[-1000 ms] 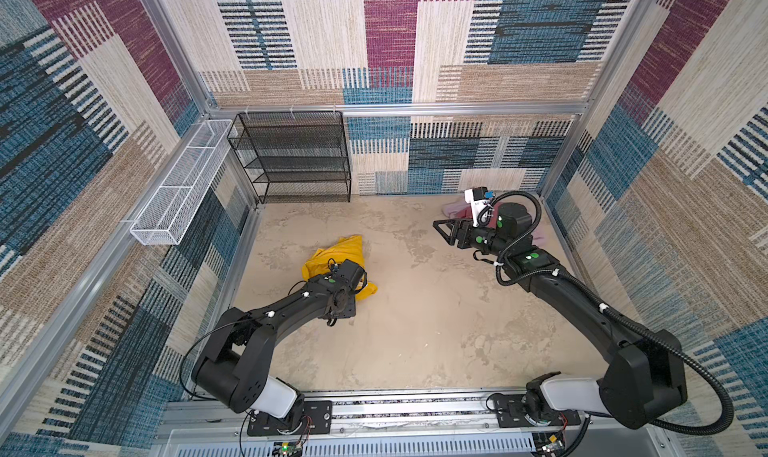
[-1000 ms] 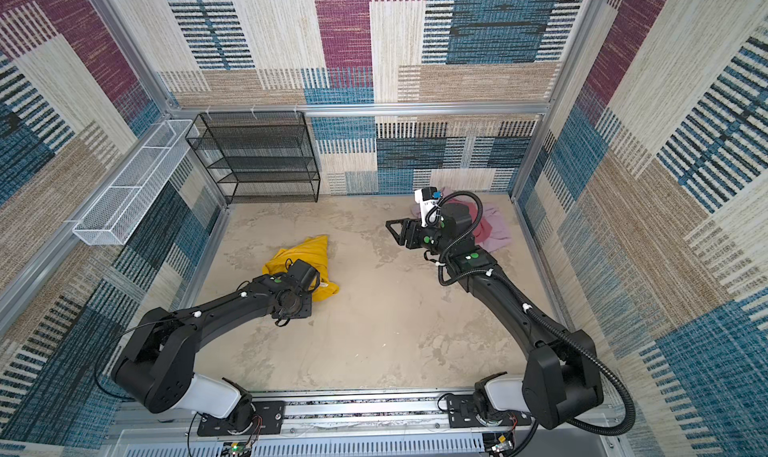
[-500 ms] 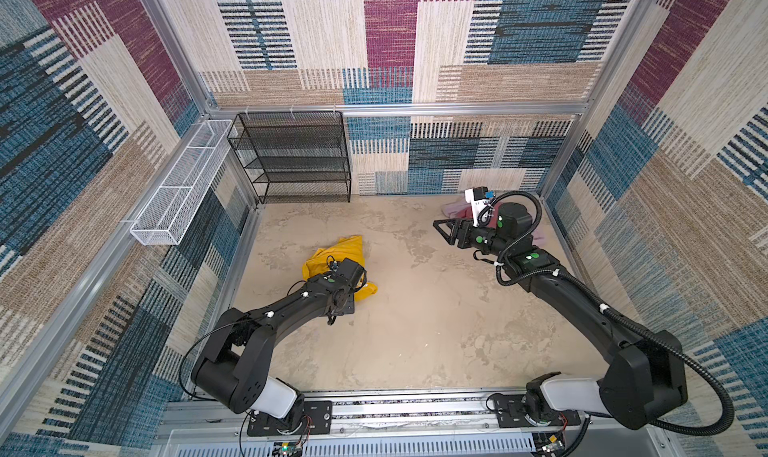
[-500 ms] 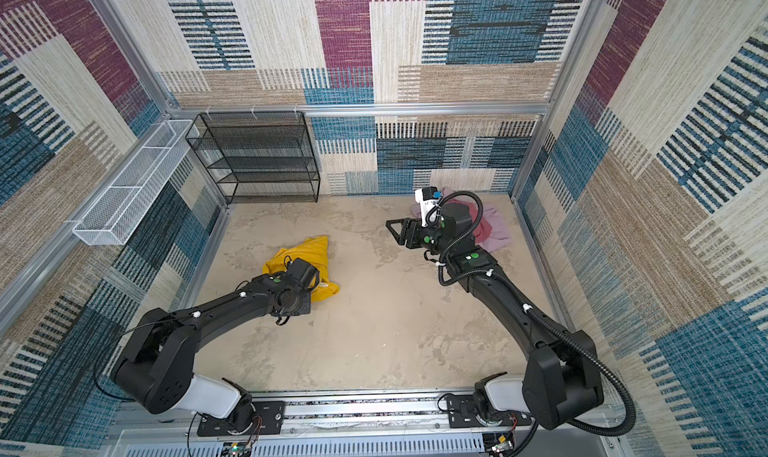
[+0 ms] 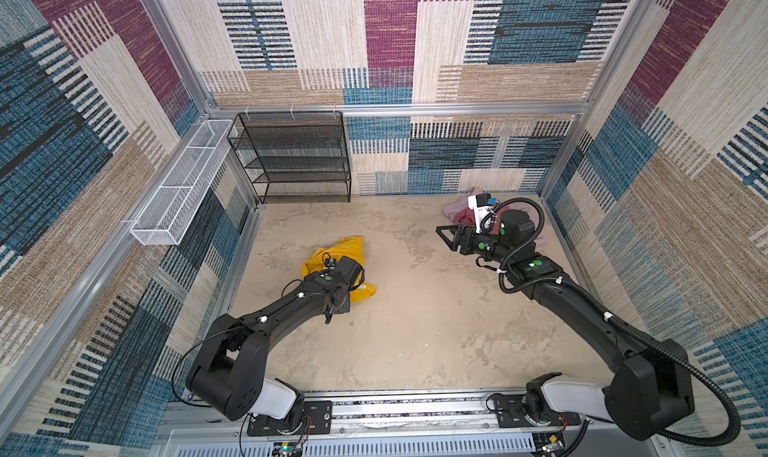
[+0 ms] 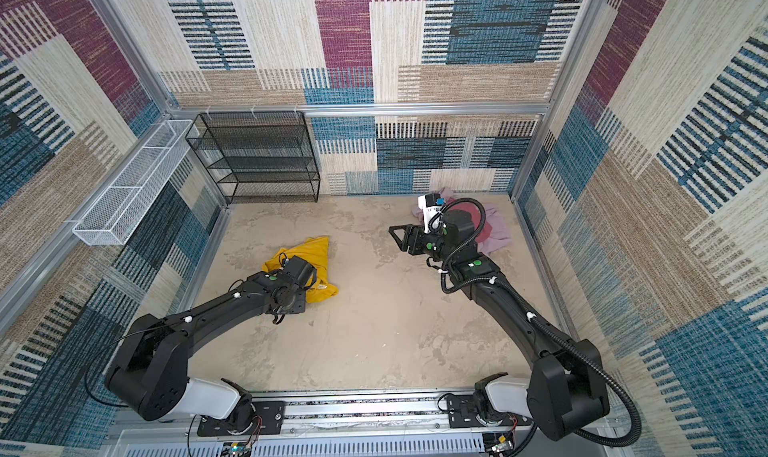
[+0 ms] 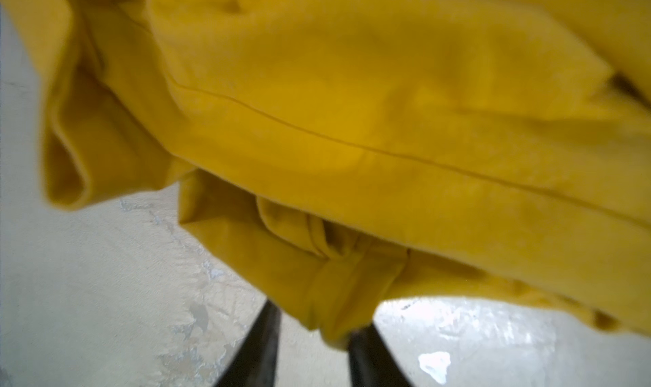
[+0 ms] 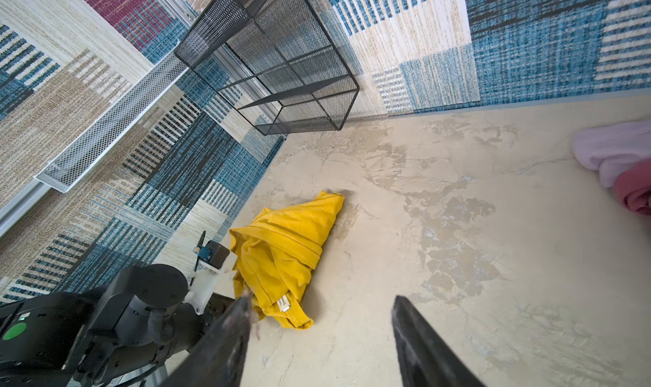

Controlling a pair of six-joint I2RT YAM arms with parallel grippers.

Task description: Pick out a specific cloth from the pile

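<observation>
Both parted: left tool (image 7: 317, 322) straddles yellow cloth (image 7: 352, 121) hem; right tool (image 8: 321, 301) above open floor (image 8: 475, 297).

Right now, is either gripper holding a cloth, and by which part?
The right gripper is open and empty. A fold of the yellow cloth sits between the parted jaws of the left gripper; a grip cannot be told.

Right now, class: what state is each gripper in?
Left gripper: yellow cloth between its fingers; grip cannot be told.
Right gripper: open, empty.
</observation>
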